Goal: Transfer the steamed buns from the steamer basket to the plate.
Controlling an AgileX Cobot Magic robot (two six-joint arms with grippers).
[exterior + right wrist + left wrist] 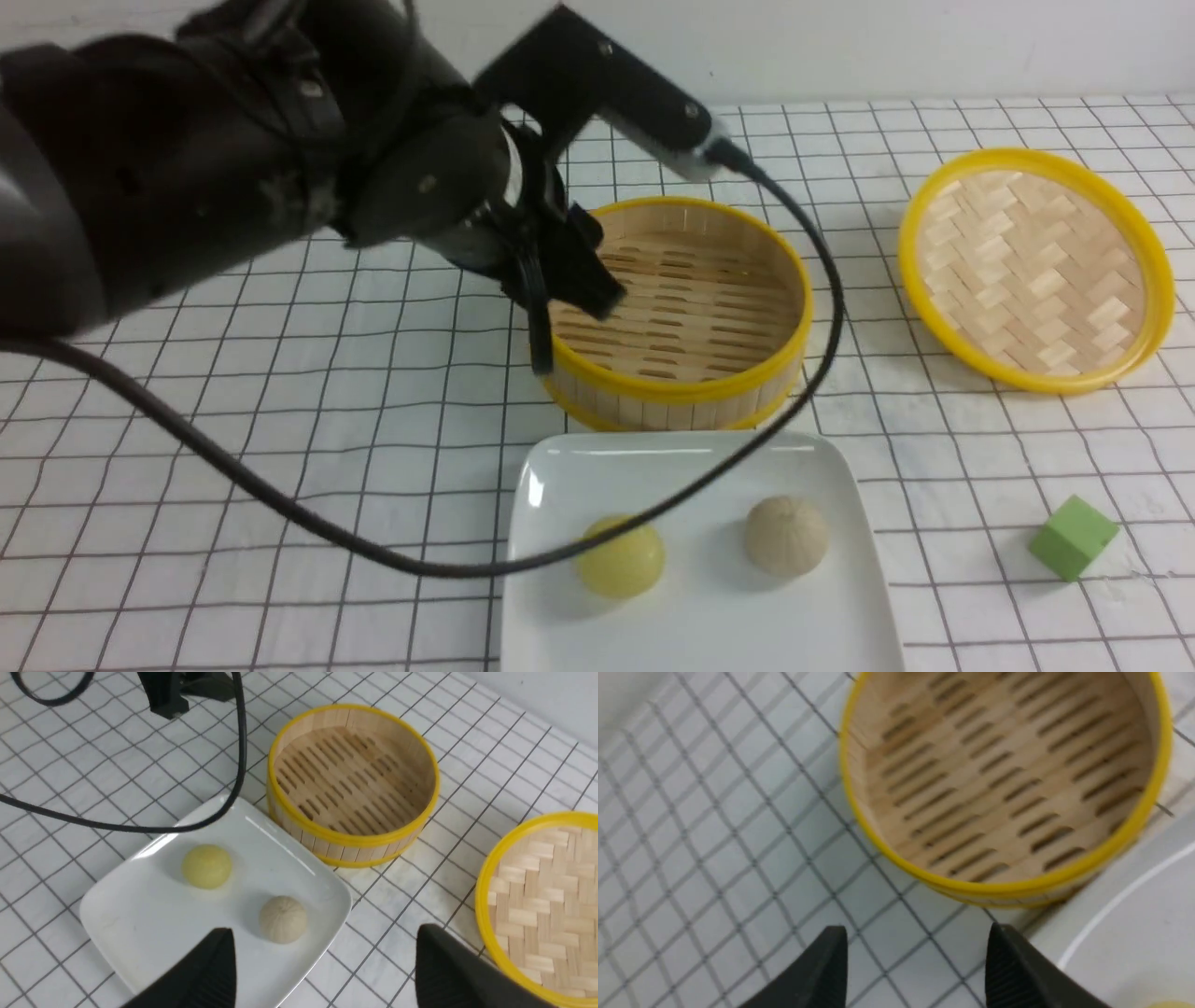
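My left claw [917,966] hangs by the left rim of the steamer basket [691,387], jaws spread wide with nothing between them. My right claw [322,970] is equally wide and empty. That fits, I judge: the basket is bare, and the pale yellow bun [621,557] and the pleated bun [786,534] sit side by side, not touching, on the white plate [700,457] just near of the basket.

A white tabletop [280,420] ruled with thin dark grid lines fills the scene. Along its far edge rises a plain pale wall [934,47], perhaps painted, evenly lit.
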